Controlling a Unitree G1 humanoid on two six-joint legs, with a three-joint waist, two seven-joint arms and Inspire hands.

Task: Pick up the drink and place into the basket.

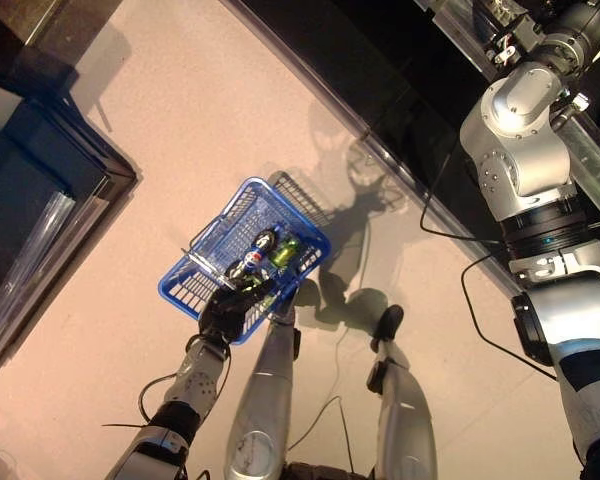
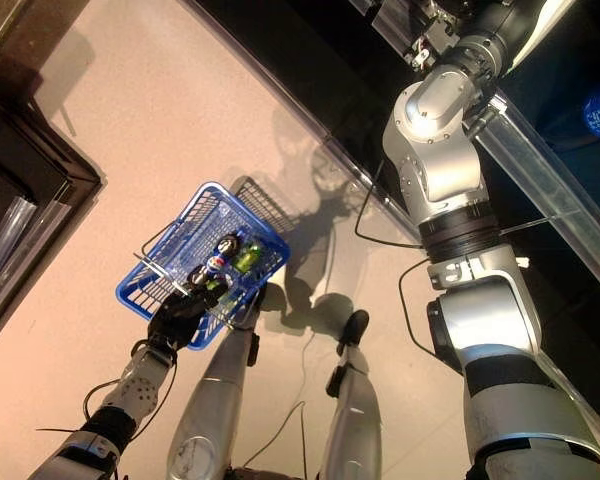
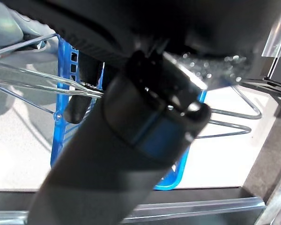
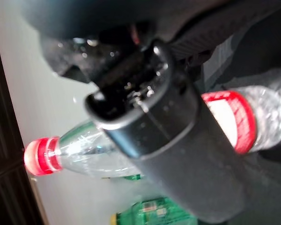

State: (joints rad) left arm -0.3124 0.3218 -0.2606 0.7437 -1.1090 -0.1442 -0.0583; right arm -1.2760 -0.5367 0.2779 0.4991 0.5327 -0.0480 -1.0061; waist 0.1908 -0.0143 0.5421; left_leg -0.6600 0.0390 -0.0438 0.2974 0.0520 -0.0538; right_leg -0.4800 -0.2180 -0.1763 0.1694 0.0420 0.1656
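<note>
My left hand (image 1: 225,312) hangs low at the left, shut on the thin wire handles (image 3: 33,84) of the blue basket (image 1: 212,232). The basket is held above the floor. A dark drink bottle (image 1: 257,248) and a green drink (image 1: 285,250) lie in it. My right arm (image 1: 520,140) reaches up to the dark shelf at the upper right. In the right wrist view my right hand (image 4: 178,154) is open at a clear bottle (image 4: 89,150) with a red cap (image 4: 37,156) and a red label. Its thumb lies across the bottle's middle.
A green drink (image 4: 154,208) stands just past the clear bottle. The dark shelf unit with a clear front rail (image 1: 400,170) runs diagonally across the upper right. A dark cabinet (image 1: 40,190) stands at the left. Pale floor lies between them.
</note>
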